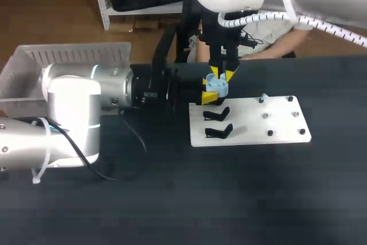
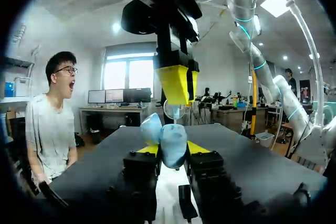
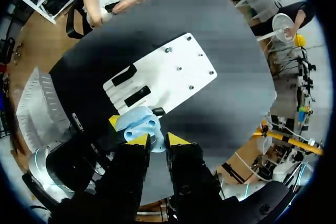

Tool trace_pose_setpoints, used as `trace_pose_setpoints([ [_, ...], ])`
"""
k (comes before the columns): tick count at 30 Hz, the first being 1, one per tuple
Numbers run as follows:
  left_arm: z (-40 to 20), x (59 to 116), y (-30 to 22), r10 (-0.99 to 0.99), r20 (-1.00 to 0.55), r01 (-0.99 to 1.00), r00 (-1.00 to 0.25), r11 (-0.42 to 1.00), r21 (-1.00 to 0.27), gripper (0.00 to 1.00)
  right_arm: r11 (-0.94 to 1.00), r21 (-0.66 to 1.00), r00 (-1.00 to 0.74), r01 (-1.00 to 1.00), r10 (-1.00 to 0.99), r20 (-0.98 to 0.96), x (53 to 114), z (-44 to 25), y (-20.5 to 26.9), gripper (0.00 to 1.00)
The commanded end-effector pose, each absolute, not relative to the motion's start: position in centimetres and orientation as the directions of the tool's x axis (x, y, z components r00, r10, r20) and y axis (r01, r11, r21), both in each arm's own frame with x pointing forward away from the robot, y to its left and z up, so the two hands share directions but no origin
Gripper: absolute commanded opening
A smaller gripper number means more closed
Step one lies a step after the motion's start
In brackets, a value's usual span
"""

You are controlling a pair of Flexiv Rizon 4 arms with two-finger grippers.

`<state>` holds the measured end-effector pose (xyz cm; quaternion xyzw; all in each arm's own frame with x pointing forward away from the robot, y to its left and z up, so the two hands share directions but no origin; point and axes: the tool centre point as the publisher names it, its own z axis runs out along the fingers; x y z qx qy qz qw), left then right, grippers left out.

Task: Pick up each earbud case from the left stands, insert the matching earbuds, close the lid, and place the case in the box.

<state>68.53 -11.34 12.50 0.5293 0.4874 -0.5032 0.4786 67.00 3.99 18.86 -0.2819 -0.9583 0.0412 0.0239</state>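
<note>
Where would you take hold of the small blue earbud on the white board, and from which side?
Grip the earbud by its raised top, probably from straight above: it stands up off the white board, with bare surface on both sides to close in from.

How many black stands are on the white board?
3: one stand just in front of the blue case, another by the white board's near edge. The third is partly hidden under the case.

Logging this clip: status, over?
Left gripper shut on open blue earbud case. Right gripper directly above it. One earbud on white board. Nothing in the way.
</note>
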Motion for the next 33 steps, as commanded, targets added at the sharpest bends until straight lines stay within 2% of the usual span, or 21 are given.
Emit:
trace_pose_setpoints([
  [1, 12.5, 68.6, -11.4, 0.033, -0.999, 0.998, 0.019, -0.068, 0.017, 0.00, 0.814, -0.075, -0.816, 0.576, 0.578, 0.017, 67.0, 18.9, 3.8, 0.00],
  [11, 12.5, 68.6, -11.4, 0.033, -0.999, 0.998, 0.019, -0.068, 0.017, 0.00, 0.748, -0.134, -0.757, 0.650, 0.652, -0.033, 66.9, 18.3, 4.1, 0.00],
  [33, 12.5, 68.6, -11.4, 0.033, -0.999, 0.998, 0.019, -0.068, 0.017, 0.00, 0.702, -0.139, -0.711, 0.698, 0.702, -0.027, 67.6, 18.5, 5.0, 0.00],
])
